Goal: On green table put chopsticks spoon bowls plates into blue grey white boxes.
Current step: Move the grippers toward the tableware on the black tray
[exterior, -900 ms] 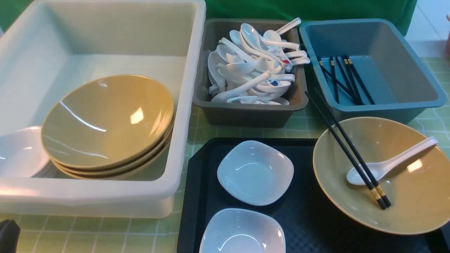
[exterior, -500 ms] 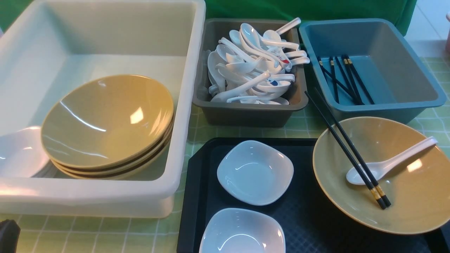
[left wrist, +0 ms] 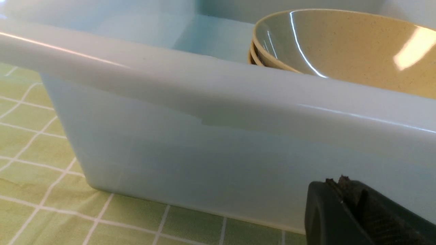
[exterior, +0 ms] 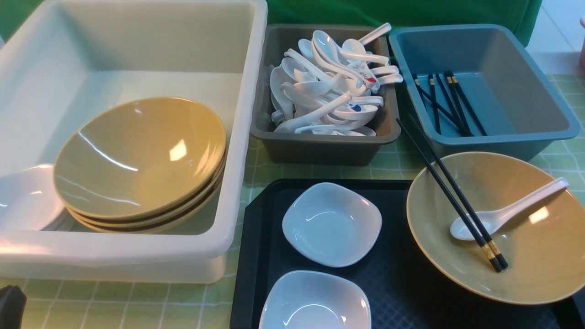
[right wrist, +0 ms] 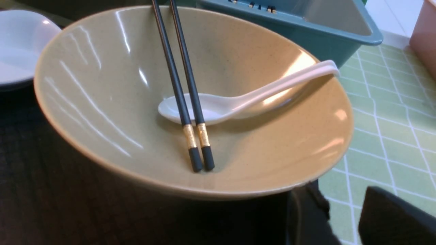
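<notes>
Green table [exterior: 137, 301] carries boxes sorted by kind: bowls [exterior: 137, 155] stacked in the white box [exterior: 249, 114] upper left, spoons [exterior: 329, 91] in the grey box [exterior: 320, 151], chopsticks [exterior: 457, 107] in the blue box [exterior: 502, 139] upper right. Lower right, a loose bowl [exterior: 539, 278] cradles a chopstick pair [right wrist: 189, 136] and spoon [right wrist: 218, 109], likely first out. Right gripper [right wrist: 340, 211] hangs beside it, jaws apart, empty; left gripper [left wrist: 344, 211] closed, empty.

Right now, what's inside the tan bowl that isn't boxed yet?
The tan bowl holds a white spoon and black chopsticks lying across its scoop, which hide a strip of it. Nothing else shows.
</notes>
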Motion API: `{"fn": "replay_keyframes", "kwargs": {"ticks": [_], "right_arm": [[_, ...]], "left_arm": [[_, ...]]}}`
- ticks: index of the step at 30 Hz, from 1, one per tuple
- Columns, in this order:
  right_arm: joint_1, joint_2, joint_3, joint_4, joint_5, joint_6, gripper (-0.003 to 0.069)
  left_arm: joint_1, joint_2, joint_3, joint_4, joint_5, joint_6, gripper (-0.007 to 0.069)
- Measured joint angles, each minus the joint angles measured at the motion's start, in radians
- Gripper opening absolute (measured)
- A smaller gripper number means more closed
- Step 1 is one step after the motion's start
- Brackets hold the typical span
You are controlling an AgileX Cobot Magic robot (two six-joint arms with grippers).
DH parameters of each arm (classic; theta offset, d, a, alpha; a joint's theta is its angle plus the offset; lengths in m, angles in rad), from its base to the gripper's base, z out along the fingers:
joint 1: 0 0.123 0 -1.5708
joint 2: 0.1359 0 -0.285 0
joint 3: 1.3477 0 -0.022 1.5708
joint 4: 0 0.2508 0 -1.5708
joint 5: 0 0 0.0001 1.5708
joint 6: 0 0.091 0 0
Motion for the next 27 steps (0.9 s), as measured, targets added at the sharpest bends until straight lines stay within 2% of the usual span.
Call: {"fn": "replay_keyframes", "kwargs": {"ticks": [4,10,12,17,20,23,25,26,27], "right_arm": [[0.000,0.000,0.013,-0.002,-0.093,0.000,0.0236],[0.000,0.000,0.017,-0.002,-0.387,0.025,0.0236],[0.000,0.000,0.017,-0.003,-0.428,0.030,0.0236],[0.000,0.000,0.017,-0.005,-0.524,0.112,0.0236],[0.000,0.000,0.017,-0.005,-0.526,0.236,0.0236],[0.000,0.000,0.017,-0.005,-0.525,0.348,0.0236],[0.000,0.000,0.017,-0.005,-0.526,0.361,0.0236],[0.000,0.000,0.017,-0.005,-0.530,0.385,0.0236],[0.000,0.000,0.017,-0.005,-0.530,0.388,0.0236]], "left_arm": [[0.000,0.000,0.000,0.012,0.000,0.007,-0.0002],[0.000,0.000,0.002,0.139,0.000,0.041,-0.0002],[0.000,0.000,0.002,0.154,0.000,0.043,-0.0002],[0.000,0.000,0.002,0.227,0.001,0.045,-0.0002],[0.000,0.000,0.003,0.280,-0.004,0.045,-0.0002],[0.000,0.000,0.003,0.259,-0.140,0.002,-0.0002],[0.000,0.000,0.003,0.236,-0.212,-0.024,-0.0002],[0.000,0.000,0.003,0.205,-0.344,-0.065,-0.0002],[0.000,0.000,0.003,0.203,-0.375,-0.068,-0.0002]]}}
